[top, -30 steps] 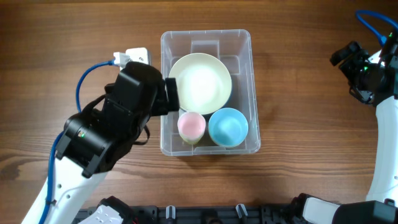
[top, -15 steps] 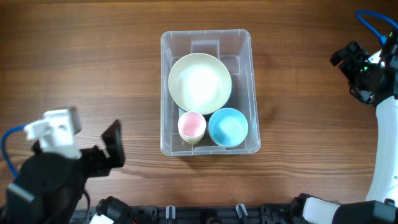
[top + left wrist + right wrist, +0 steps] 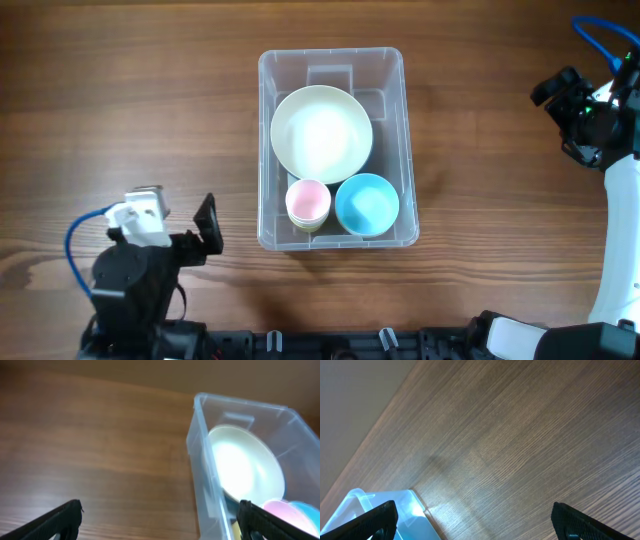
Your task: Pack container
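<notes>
The clear plastic container point(image 3: 268, 90) stands in the middle of the table. It holds a large cream bowl point(image 3: 321, 133), a small pink cup point(image 3: 308, 201) and a blue bowl point(image 3: 367, 203). The container point(image 3: 200, 460) and the cream bowl point(image 3: 245, 465) also show in the left wrist view. My left gripper point(image 3: 205, 227) is open and empty, high above the table at the front left, apart from the container. My right gripper point(image 3: 556, 95) is open and empty at the far right; its view shows only a corner of the container point(image 3: 365, 502).
A blue cable point(image 3: 80, 250) loops beside the left arm at the front left. The right arm's white link point(image 3: 615, 250) runs down the right edge. Bare wooden tabletop point(image 3: 130, 120) lies left and right of the container.
My left arm has pulled back from the container's left wall to the front left of the table. The right arm and the bowls have not moved.
</notes>
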